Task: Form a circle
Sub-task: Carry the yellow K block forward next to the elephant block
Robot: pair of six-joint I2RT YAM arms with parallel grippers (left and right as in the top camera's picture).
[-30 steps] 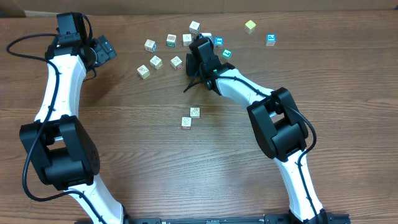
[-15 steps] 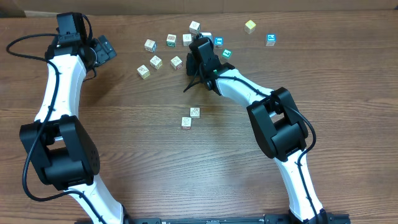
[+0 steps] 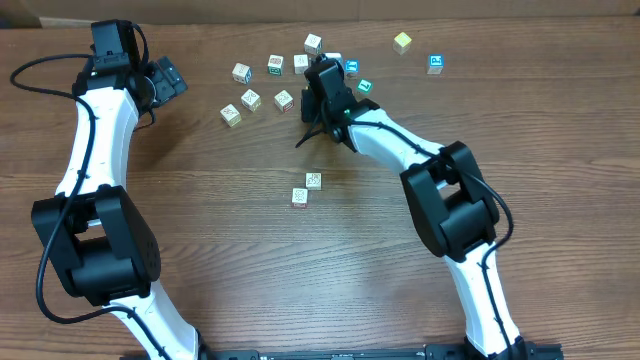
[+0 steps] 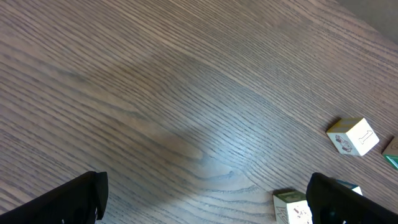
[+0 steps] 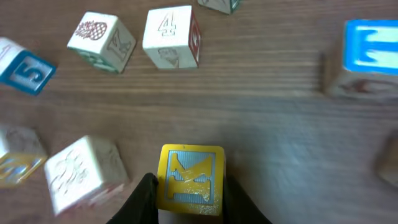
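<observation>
Small picture cubes lie in a loose arc at the back of the table, among them one (image 3: 275, 65) and another (image 3: 251, 99); no closed circle shows. My right gripper (image 3: 320, 72) reaches into that arc. In the right wrist view the gripper (image 5: 186, 199) has both fingers pressed on the sides of a yellow cube (image 5: 188, 177) with a blue letter face. A whitish cube (image 5: 84, 174) sits just left of it. My left gripper (image 3: 168, 78) hovers at the back left, and in its own view the gripper (image 4: 205, 208) is open wide over bare wood.
Two cubes (image 3: 313, 180) (image 3: 299, 196) lie apart at mid-table. A yellow-green cube (image 3: 402, 42) and a blue cube (image 3: 435, 64) sit at the back right. A "4" cube (image 5: 171, 36) and a blue-faced cube (image 5: 370, 56) lie ahead of the right fingers. A cube (image 4: 353, 135) lies right of the left gripper.
The right fingers have closed in on the yellow cube. Neither arm has visibly shifted in the overhead view, and the cubes stay where they were.
</observation>
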